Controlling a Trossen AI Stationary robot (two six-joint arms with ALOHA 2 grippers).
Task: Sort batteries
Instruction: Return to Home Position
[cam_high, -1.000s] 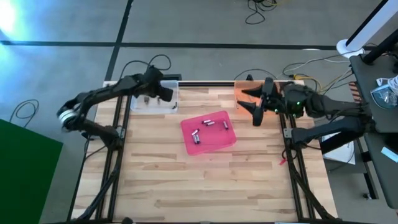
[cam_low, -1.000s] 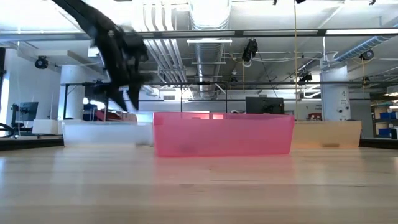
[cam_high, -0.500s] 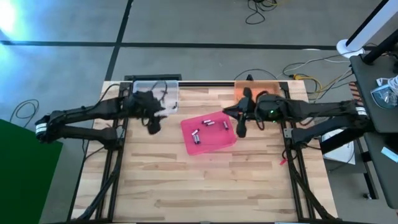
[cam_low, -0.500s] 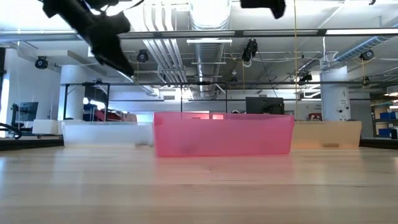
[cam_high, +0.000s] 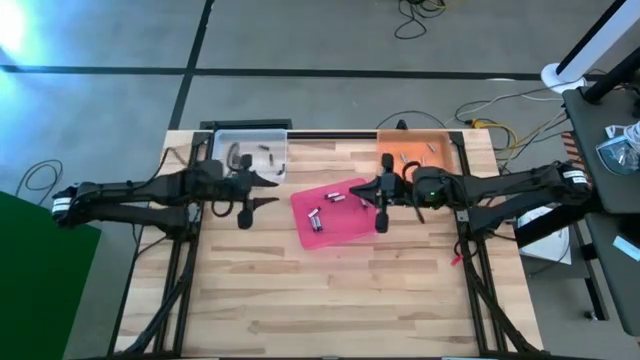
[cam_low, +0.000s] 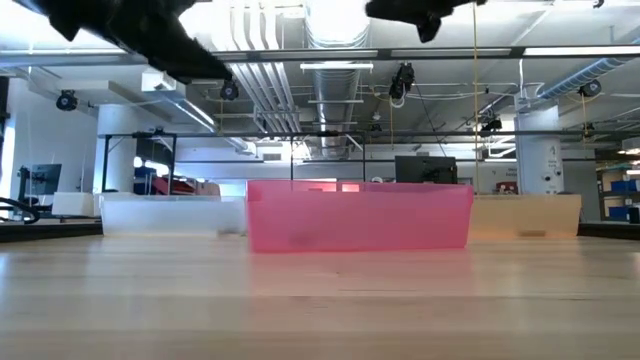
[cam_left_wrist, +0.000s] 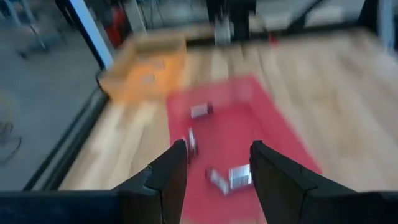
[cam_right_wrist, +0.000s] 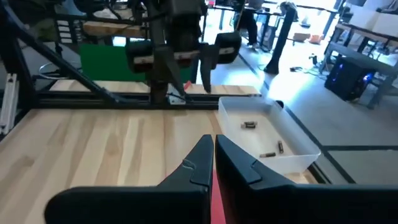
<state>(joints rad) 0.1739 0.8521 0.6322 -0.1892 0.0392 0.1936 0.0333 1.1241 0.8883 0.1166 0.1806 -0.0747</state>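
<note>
Partly sorted, by the look of it. Several batteries (cam_high: 337, 197) left loose in the pink tray (cam_high: 345, 232) at mid-bench. A few already in the clear bin (cam_high: 228, 142) at the far left corner, a few in the orange bin (cam_high: 400, 146) at the far right corner. Left gripper (cam_high: 244, 193) hovering just left of the pink tray, fingers spread, holding nothing. Right gripper (cam_high: 381, 200) above the tray's right edge, fingers pressed nearly together, nothing visible between them. More picking and dropping left, judging by the tray.
</note>
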